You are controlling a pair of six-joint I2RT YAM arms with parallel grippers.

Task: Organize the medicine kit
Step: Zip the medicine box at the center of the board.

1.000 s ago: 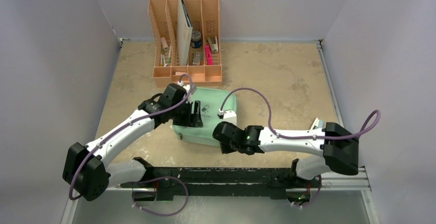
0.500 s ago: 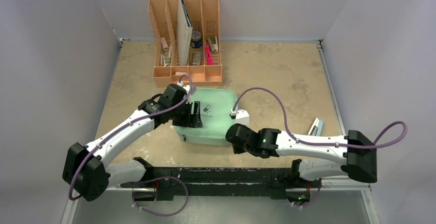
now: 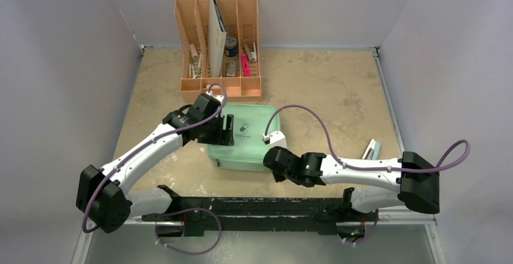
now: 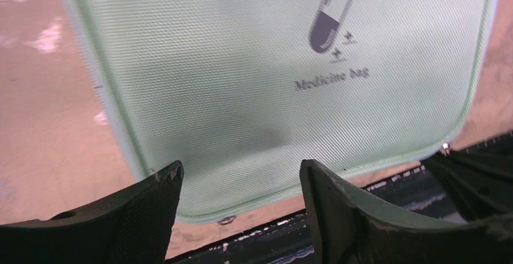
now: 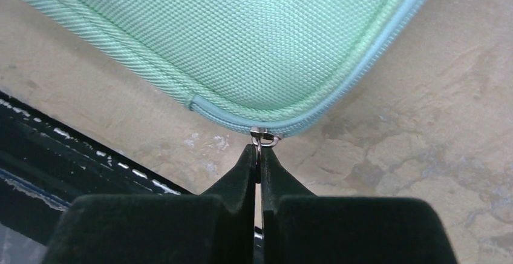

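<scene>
The medicine kit, a mint-green zip case, lies flat with its lid down and the pill logo facing up. My left gripper hovers open over the lid's left part. In the left wrist view nothing lies between its fingers, and the lid fills the frame beyond them. My right gripper is at the kit's near right corner. In the right wrist view the right gripper is shut on the small metal zipper pull at the rounded corner of the kit.
A peach slotted desk organizer with pens and small items stands at the back, just beyond the kit. A small pale-blue and white object lies at the right. The black base rail runs along the near edge.
The kit's lid has settled flat and the case now sits squarer. My right gripper moved right along the near edge with the zipper pull. The left gripper drew back slightly toward the far left.
</scene>
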